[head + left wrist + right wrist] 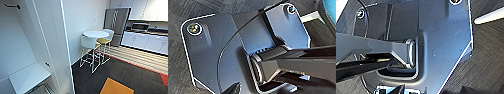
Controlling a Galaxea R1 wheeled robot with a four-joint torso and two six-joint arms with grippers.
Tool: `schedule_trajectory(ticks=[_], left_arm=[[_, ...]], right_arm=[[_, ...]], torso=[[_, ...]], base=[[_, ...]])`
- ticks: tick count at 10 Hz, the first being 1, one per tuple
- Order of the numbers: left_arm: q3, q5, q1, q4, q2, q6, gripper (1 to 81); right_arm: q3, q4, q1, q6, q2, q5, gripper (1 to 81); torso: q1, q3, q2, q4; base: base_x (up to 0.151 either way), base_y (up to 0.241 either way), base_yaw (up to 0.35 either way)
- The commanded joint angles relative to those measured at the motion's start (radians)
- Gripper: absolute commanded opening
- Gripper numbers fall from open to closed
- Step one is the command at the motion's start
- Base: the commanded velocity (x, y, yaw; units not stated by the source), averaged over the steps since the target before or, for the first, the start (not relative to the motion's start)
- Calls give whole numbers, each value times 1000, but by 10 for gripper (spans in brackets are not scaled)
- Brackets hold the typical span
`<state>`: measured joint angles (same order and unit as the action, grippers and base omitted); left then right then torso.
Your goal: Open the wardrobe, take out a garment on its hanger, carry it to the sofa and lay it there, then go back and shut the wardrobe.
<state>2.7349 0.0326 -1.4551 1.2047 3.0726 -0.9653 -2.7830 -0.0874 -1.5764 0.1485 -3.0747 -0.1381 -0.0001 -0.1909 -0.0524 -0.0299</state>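
Observation:
The wardrobe (27,50) stands open at the left of the head view, close in front of me. Its white inside shows a bare back wall, a white shelf (28,77) low down and a short dark rail end (12,6) at the top. One white door (56,37) is swung out towards me, its edge running down the middle of the view. A small dark fitting (47,64) sits on the inner side wall. In both wrist views my arms' dark plates hang over dark carpet. A bright blue patch (329,6) shows at one corner of the left wrist view; what it is cannot be told.
Right of the wardrobe stand a round white high table (95,33) and two stools, one white (88,42), one yellow-seated (103,40). Behind are a steel fridge (116,21), white kitchen cabinets (147,41) and a microwave (140,26). Dark carpet with an orange tile (115,87) stretches right.

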Motion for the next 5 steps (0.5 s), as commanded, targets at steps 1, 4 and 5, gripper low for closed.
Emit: schedule_trajectory(ticks=[1, 4, 5], left_arm=[[-4, -36, 35, 10, 6, 8, 811], [-4, -36, 35, 10, 8, 8, 811], [-4, -36, 35, 10, 8, 8, 811]], right_arm=[[-1, 0, 23, 0, -2, 58, 811], [-1, 0, 22, -1, -2, 58, 811], [-1, 0, 22, 0, -2, 58, 811]], torso=[[0, 0, 0, 0], [0, 0, 0, 0], [0, 0, 0, 0]], base=[[0, 0, 355], [0, 0, 355], [0, 0, 355]])
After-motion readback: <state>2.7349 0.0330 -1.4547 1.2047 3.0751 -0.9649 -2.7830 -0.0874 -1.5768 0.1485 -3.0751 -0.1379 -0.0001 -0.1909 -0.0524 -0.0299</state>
